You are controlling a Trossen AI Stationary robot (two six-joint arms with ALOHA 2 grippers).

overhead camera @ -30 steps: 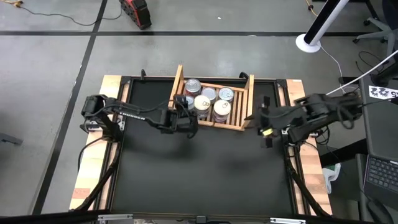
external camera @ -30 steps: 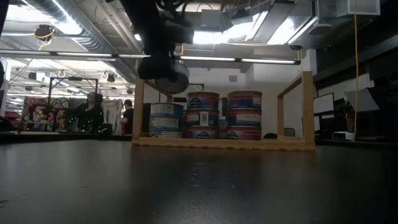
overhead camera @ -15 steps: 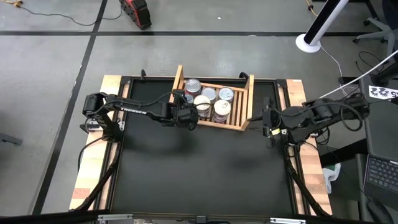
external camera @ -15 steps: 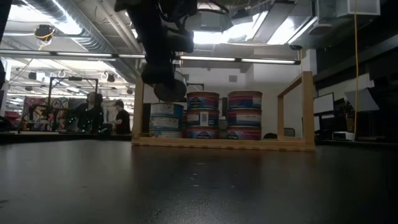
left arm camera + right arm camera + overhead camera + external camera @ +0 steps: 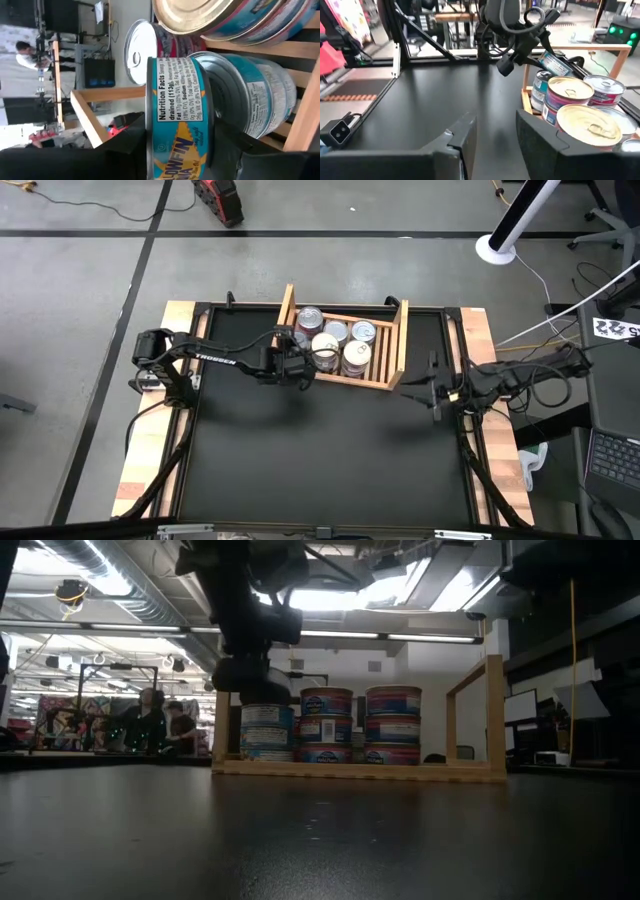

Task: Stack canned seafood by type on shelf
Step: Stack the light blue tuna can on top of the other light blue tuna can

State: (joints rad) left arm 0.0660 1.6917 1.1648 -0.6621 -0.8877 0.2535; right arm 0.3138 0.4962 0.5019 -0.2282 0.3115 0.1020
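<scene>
The shelf [image 5: 391, 350], at the far middle of the bench [image 5: 320, 460], holds the canned seafood [image 5: 338, 346] in short stacks between its raised side boards, and the left gripper [image 5: 298, 366] pinches a teal-labelled tin [image 5: 177, 120] at the shelf's left end, beside a stack of like-labelled tins [image 5: 266, 732]. Since half a second ago that gripper has dropped lower against the shelf's left board, while the right gripper [image 5: 492, 132], fingers spread and holding nothing, has drawn back toward the bench's right edge. The whole near half of the bench lies open.
</scene>
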